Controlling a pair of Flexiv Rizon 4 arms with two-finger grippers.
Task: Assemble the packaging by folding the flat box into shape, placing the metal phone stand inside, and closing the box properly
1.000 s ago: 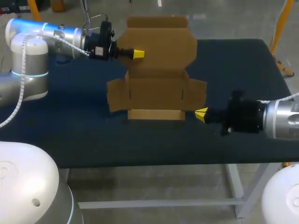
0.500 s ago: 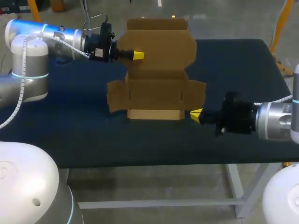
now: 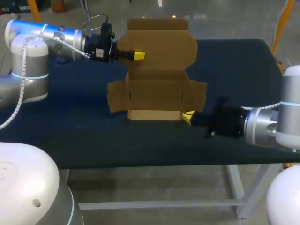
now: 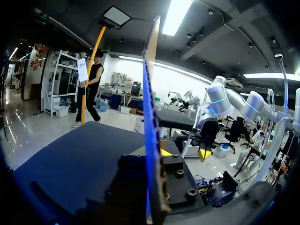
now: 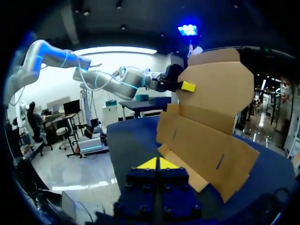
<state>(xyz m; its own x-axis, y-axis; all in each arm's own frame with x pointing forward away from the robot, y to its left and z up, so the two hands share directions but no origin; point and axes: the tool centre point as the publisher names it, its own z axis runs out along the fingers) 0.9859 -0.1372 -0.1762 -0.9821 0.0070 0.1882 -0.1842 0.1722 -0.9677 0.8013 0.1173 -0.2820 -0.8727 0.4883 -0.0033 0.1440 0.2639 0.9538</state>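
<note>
One cardboard box [image 3: 157, 89], two robot arms, two grippers – all at one table [image 3: 70, 126] covered in dark blue cloth. The box, plain brown corrugated board, sits at centre frame, only partly folded. Its lid [image 3: 159, 44], a broad panel w/ cut-off corners, stands upright at top centre. Two side flaps splay out to left and right, and a low front wall faces the camera. Bare board is all that shows in the tray part.

The left arm [image 3: 47, 37], silver and white w/ a coiled cable, comes in from the upper left. The left gripper [image 3: 137, 55] is clamped on the lid's left edge. In the left wrist view the board runs edge-on through the gripper [image 4: 157, 157], w/ one yellow tip showing on its far side.

The right arm [image 3: 262, 124] enters from the lower right. The right gripper [image 3: 188, 117], black-bodied, sits low by the box's front right corner – whether it touches the board can't be told. Its two yellow tips are pressed together w/ nothing between them, as the right wrist view shows [image 5: 159, 163], w/ the box [image 5: 206, 140] just ahead and to one side.
</note>
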